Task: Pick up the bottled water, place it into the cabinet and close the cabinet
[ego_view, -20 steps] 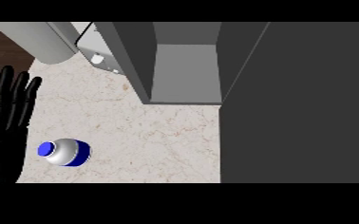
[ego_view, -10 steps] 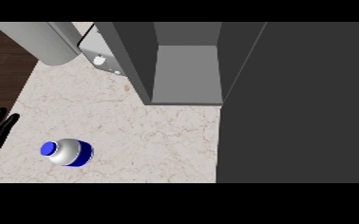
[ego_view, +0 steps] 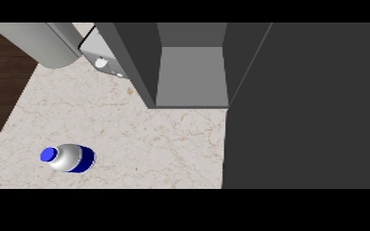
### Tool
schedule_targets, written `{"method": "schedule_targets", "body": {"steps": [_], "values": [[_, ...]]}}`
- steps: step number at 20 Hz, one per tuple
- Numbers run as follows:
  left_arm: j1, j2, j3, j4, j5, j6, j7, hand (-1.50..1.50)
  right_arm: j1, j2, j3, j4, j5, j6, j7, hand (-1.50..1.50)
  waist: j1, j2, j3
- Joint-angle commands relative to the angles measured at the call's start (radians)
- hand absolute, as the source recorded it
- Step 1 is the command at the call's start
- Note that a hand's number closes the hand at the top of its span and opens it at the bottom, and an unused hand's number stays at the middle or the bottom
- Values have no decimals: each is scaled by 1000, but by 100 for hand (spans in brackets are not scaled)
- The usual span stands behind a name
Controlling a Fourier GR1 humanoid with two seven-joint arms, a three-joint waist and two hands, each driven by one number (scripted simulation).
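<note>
Neither of my hands shows here, so I cannot tell their state. The bottled water [ego_view: 69,157] stands on the desk [ego_view: 159,142], well left of the open cabinet [ego_view: 189,78]. I judge it light, stiff and slippery, best wrapped round its body below the blue cap [ego_view: 49,154].

The cabinet [ego_view: 189,73] runs off the top edge — upper part unseen. A dark panel [ego_view: 296,107] is cut at the right, a grey cylinder [ego_view: 37,44] at top left.
</note>
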Motion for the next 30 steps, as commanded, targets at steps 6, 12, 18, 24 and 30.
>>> {"method": "schedule_targets", "body": {"steps": [6, 12, 18, 24, 30], "values": [[1, -109, 24, 73, -145, -72, -79, -150, 144, 1, 58, -143, 30, 6, -10, -150, -5, 1, 0], [-120, -77, 98, 317, -218, -90, -165, -150, 229, -7, 90, -153, 43, 21, -59, -150, -16, 1, -1], [-187, -113, 54, 443, -387, -73, -243, -150, 280, -45, 93, -170, 46, 50, -83, -150, -13, 3, -1], [-218, -153, 23, 621, -518, -65, -392, -150, 391, -64, 105, -199, 53, 71, -184, -150, -20, 1, -1], [-346, -113, 62, 935, -570, -41, -557, -150, 443, -70, 130, -182, 72, 73, -238, -150, -21, 2, -1]]}}
